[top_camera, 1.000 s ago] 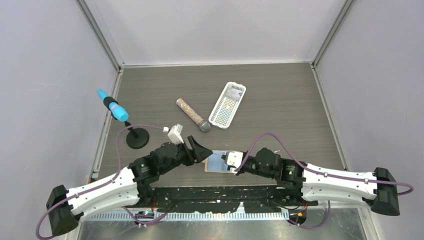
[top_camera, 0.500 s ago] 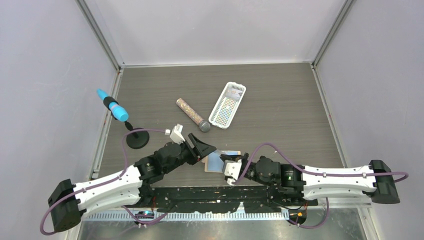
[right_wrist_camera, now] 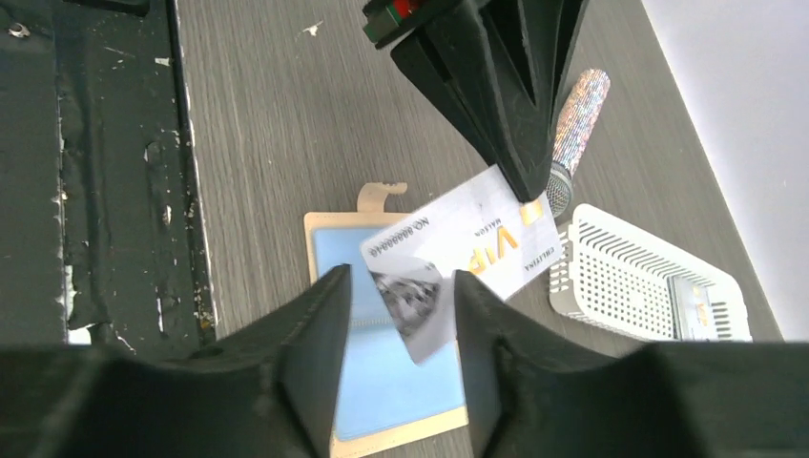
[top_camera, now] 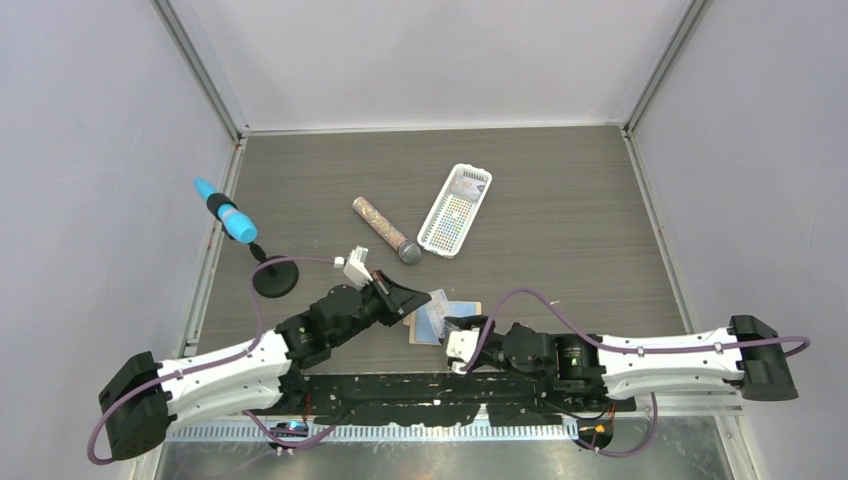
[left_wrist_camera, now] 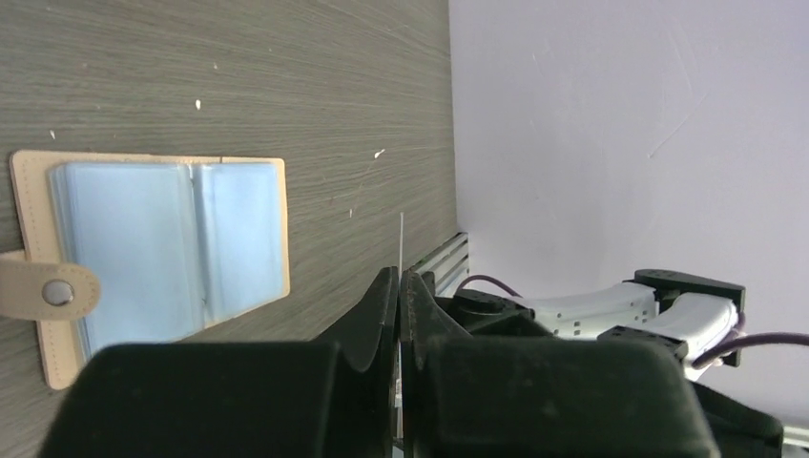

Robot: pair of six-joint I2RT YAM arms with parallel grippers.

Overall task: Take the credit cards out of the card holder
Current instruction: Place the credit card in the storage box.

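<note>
My black right gripper [right_wrist_camera: 401, 277] spread; black left gripper [right_wrist_camera: 527, 191] pinches pale VIP-printed plastic card [right_wrist_camera: 467, 248] over opened tan card holder [right_wrist_camera: 401, 391].

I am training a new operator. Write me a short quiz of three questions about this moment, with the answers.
1. True or false: the card holder lies open on the table.
2. What does the left gripper pinch? A) the card holder B) a credit card C) nothing
3. Fill in: the right gripper is ___ (open or shut).

Key: 1 true; 2 B; 3 open.
</note>
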